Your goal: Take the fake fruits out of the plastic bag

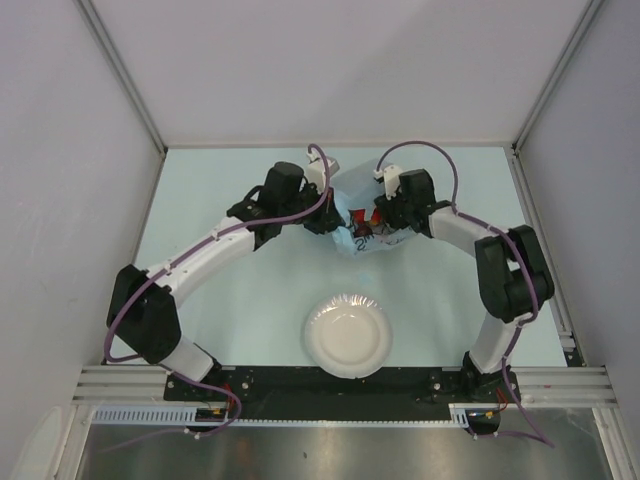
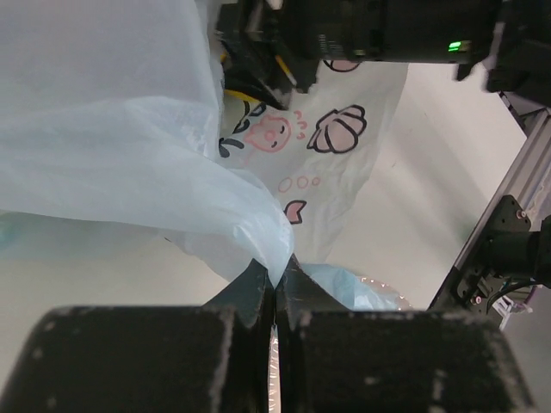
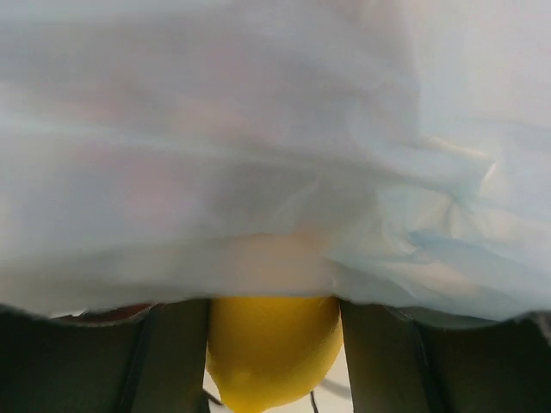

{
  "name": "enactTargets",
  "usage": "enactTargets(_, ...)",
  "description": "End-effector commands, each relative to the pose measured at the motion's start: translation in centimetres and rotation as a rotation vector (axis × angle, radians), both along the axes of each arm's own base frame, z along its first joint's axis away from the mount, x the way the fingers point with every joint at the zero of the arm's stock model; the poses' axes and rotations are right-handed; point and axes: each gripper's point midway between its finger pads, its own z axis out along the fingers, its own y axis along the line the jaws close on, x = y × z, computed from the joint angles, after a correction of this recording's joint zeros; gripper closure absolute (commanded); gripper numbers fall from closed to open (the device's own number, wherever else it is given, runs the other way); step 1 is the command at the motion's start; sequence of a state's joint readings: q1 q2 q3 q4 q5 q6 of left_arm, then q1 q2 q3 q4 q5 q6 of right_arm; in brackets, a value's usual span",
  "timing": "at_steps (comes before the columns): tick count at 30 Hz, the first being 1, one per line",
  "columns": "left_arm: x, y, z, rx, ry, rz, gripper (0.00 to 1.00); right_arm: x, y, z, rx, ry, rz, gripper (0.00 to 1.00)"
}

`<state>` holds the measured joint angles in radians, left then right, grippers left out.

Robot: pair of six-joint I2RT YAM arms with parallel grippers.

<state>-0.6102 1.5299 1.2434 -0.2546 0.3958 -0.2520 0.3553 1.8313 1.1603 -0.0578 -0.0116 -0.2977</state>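
Pinching a fold of the translucent light-blue plastic bag [image 2: 112,129] on the pale worktop [image 1: 230,300], the left fingers [image 2: 265,291] are clamped shut. The right fingers [image 3: 176,353] grip a yellow plastic lemon [image 3: 269,361] beneath the bag's film.

The plastic bag [image 2: 129,129] is a translucent light blue, printed with cartoon figures [image 2: 336,129] outlined in dark ink and touched with pink. In the overhead view a red patch [image 1: 362,232] shows at its near side, possibly print or something inside. The lemon [image 3: 271,353] is a plain bright yellow under the pale film, and the plate [image 1: 347,335] by the table's near edge is white on a table [image 1: 250,300] of pale blue-green.
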Motion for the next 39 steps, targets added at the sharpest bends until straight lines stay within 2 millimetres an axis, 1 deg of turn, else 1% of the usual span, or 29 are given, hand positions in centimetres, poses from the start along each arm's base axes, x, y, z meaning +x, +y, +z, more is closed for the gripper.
enactTargets(1, 1.3, -0.4, 2.1, -0.018, -0.082, -0.001, 1.0, -3.6, 2.3, 9.3, 0.155, -0.065, 0.153, 0.78)
enactTargets(2, 1.3, -0.4, 2.1, -0.016, -0.086, -0.003, 1.0, -4.9, 2.4, 10.0, 0.173, -0.04, 0.173, 0.78)
enactTargets(3, 1.5, -0.3, 2.1, -0.013, -0.083, -0.001, 1.0, -6.5, 3.2, 12.7, 0.225, -0.072, 0.231, 0.78)
enactTargets(5, 1.7, 0.0, 1.8, -0.003, -0.069, 0.003, 1.0, -9.0, 3.9, 13.9, 0.263, -0.044, 0.295, 0.78)
enactTargets(6, 1.8, 0.1, 1.6, -0.001, -0.065, 0.004, 1.0, -10.5, 4.3, 15.1, 0.275, -0.062, 0.329, 0.78)
enactTargets(7, 2.0, 0.4, 1.6, -0.001, -0.065, 0.013, 1.0, -11.5, 4.6, 15.5, 0.278, -0.064, 0.354, 0.79)
enactTargets(10, 2.3, 0.9, 1.8, 0.005, -0.079, 0.019, 1.0, -14.8, 5.8, 15.5, 0.271, -0.05, 0.444, 0.78)
enactTargets(12, 2.4, 1.2, 2.2, 0.003, -0.09, 0.03, 1.0, -16.2, 6.2, 15.0, 0.262, -0.031, 0.482, 0.77)
enactTargets(13, 2.3, 1.4, 3.0, -0.008, -0.111, 0.031, 1.0, -17.0, 6.5, 14.1, 0.255, -0.001, 0.487, 0.77)
enactTargets(15, 2.3, 1.3, 3.8, -0.025, -0.14, 0.023, 1.0, -16.5, 6.0, 13.0, 0.264, 0.03, 0.408, 0.77)
enactTargets(17, 2.2, 1.1, 4.5, -0.033, -0.159, 0.007, 1.0, -14.6, 4.7, 11.8, 0.267, 0.043, 0.307, 0.78)
enactTargets(18, 2.6, 1.0, 5.3, -0.039, -0.179, 0.008, 1.0, -13.9, 4.3, 11.7, 0.292, 0.05, 0.255, 0.78)
enactTargets(19, 2.9, 0.8, 5.2, -0.032, -0.185, 0.005, 1.0, -12.1, 3.5, 11.9, 0.307, 0.016, 0.208, 0.78)
enactTargets(20, 3.6, 0.6, 6.4, -0.042, -0.212, 0.006, 1.0, -11.2, 2.9, 12.3, 0.313, -0.011, 0.177, 0.78)
enactTargets(21, 4.0, 0.4, 7.0, -0.047, -0.226, 0.005, 1.0, -10.3, 2.3, 12.8, 0.31, -0.046, 0.159, 0.78)
enactTargets(22, 4.6, 0.1, 7.2, -0.047, -0.238, 0.004, 1.0, -8.6, 1.2, 13.8, 0.303, -0.108, 0.127, 0.78)
enactTargets(23, 5.4, -0.2, 9.3, -0.071, -0.282, 0.008, 1.0, -7.6, 0.9, 14.8, 0.296, -0.147, 0.125, 0.79)
enactTargets(25, 6.5, -0.5, 11.7, -0.097, -0.344, 0.018, 1.0, -5.7, -0.1, 16.7, 0.272, -0.228, 0.107, 0.79)
enactTargets(26, 7.4, -0.9, 14.1, -0.122, -0.397, 0.021, 1.0, -4.4, -0.8, 18.1, 0.272, -0.266, 0.09, 0.8)
enactTargets(28, 8.5, -0.9, 16.7, -0.138, -0.47, 0.025, 1.0, -2.9, -1.5, 19.8, 0.266, -0.327, 0.072, 0.8)
enactTargets(29, 9.2, -1.1, 19.5, -0.166, -0.527, 0.03, 1.0, -2.2, -1.9, 20.8, 0.266, -0.358, 0.061, 0.8)
enactTargets(31, 10.0, -0.9, 22.1, -0.195, -0.584, 0.039, 1.0, -1.0, -2.3, 23.2, 0.266, -0.43, 0.047, 0.81)
enactTargets(32, 10.1, -0.7, 24.5, -0.222, -0.631, 0.042, 1.0, -0.7, -2.5, 23.8, 0.267, -0.449, 0.04, 0.81)
enactTargets(33, 10.1, -0.8, 25.0, -0.223, -0.655, 0.024, 1.0, -0.3, -2.7, 25.0, 0.271, -0.482, 0.034, 0.81)
enactTargets(34, 9.9, -0.8, 25.6, -0.227, -0.678, 0.014, 1.0, -0.3, -2.9, 25.2, 0.273, -0.488, 0.027, 0.81)
enactTargets(36, 9.2, -0.7, 25.6, -0.228, -0.682, -0.006, 1.0, -0.5, -3.2, 25.1, 0.268, -0.478, 0.025, 0.82)
enactTargets(37, 8.8, -0.8, 24.9, -0.227, -0.659, -0.024, 1.0, -1.1, -3.3, 24.0, 0.26, -0.429, 0.026, 0.82)
enactTargets(38, 8.7, -1.0, 22.2, -0.205, -0.601, -0.038, 1.0, -1.6, -3.3, 23.0, 0.26, -0.396, 0.025, 0.82)
enactTargets(39, 8.1, -1.0, 21.1, -0.202, -0.574, -0.054, 1.0, -2.0, -3.4, 22.0, 0.259, -0.372, 0.024, 0.82)
